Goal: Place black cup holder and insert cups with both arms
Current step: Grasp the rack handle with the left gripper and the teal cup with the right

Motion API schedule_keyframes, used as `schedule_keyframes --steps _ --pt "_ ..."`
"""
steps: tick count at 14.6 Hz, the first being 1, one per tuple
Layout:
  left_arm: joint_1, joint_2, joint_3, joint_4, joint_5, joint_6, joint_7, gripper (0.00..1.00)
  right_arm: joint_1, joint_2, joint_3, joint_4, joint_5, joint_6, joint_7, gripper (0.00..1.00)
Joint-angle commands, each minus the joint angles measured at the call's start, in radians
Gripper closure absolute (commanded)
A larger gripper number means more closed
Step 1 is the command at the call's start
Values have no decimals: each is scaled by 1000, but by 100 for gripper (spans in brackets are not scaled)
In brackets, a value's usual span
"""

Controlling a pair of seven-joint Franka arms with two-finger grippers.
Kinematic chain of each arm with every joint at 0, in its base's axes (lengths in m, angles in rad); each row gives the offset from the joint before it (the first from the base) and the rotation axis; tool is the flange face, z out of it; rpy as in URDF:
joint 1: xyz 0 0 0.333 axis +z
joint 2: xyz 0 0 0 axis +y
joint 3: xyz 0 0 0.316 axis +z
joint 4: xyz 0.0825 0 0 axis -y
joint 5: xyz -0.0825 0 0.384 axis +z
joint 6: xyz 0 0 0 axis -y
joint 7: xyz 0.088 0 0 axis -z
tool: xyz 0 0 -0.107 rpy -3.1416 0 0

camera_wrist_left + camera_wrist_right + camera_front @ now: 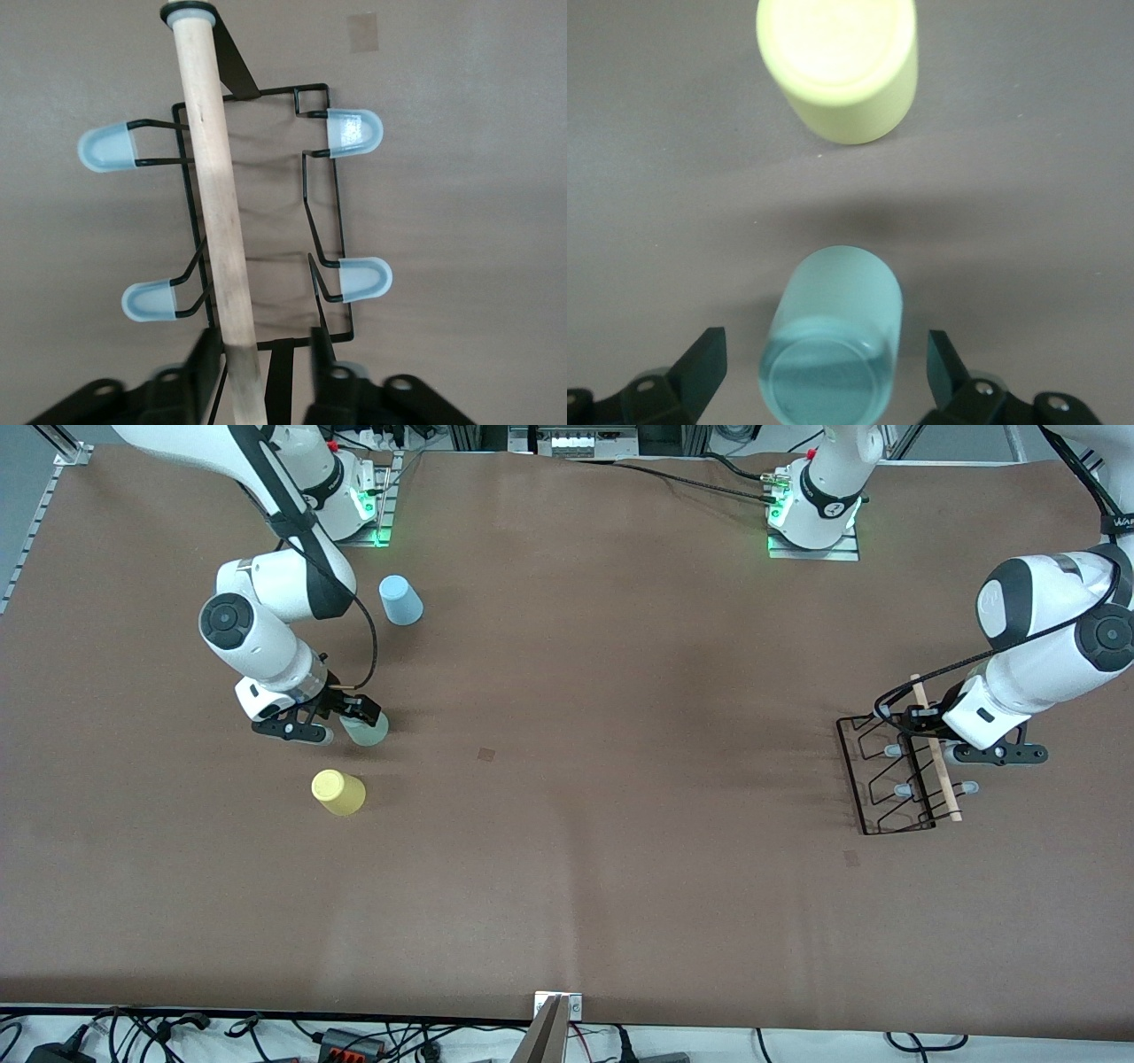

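Left gripper [257,376] narrow on the black cup holder [895,775] bar (light, stiff); right gripper [824,376] wide around the mint cup [833,341], at yellow's [338,792] 12 o'clock.

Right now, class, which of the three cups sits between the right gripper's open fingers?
The mint green cup: it stands between the open fingers of the right gripper. The yellow cup stands nearer the front camera, the light blue cup farther off.

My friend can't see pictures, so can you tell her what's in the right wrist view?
The right tool is open around an upside-down mint green cup, its fingers clear of the sides. A yellow cup, also upside down, stands apart from it on the brown table.
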Motion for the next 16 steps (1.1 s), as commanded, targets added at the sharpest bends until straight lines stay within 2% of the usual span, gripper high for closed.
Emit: schedule_keyframes --steps 1,3,6,7,9,11,12,13,16 --pt "12 -33 -9 -28 12 14 15 91 12 9 2 -12 9 30 23 0" --pt "13 -33 -9 -27 12 16 15 99 12 14 2 -15 11 27 23 0" --pt "16 -41 -9 -12 12 10 16 99 11 14 2 -22 9 26 23 0" --pt "15 -53 -12 1 14 2 18 99 11 14 2 -22 9 26 21 4" --pt "6 -85 -41 8 14 -28 15 99 11 14 2 -23 11 23 21 36" --pt "6 -116 -116 8 12 -74 -2 99 8 6 2 -17 9 -3 20 62" --pt "6 -119 -160 10 9 -84 -5 99 2 -4 2 -9 9 -29 6 71" --pt "6 -119 -204 12 8 -84 -20 99 -5 -18 2 -3 8 -46 0 76" --pt "1 -101 -398 44 6 -87 -224 99 -9 -44 2 18 5 -85 -2 76"
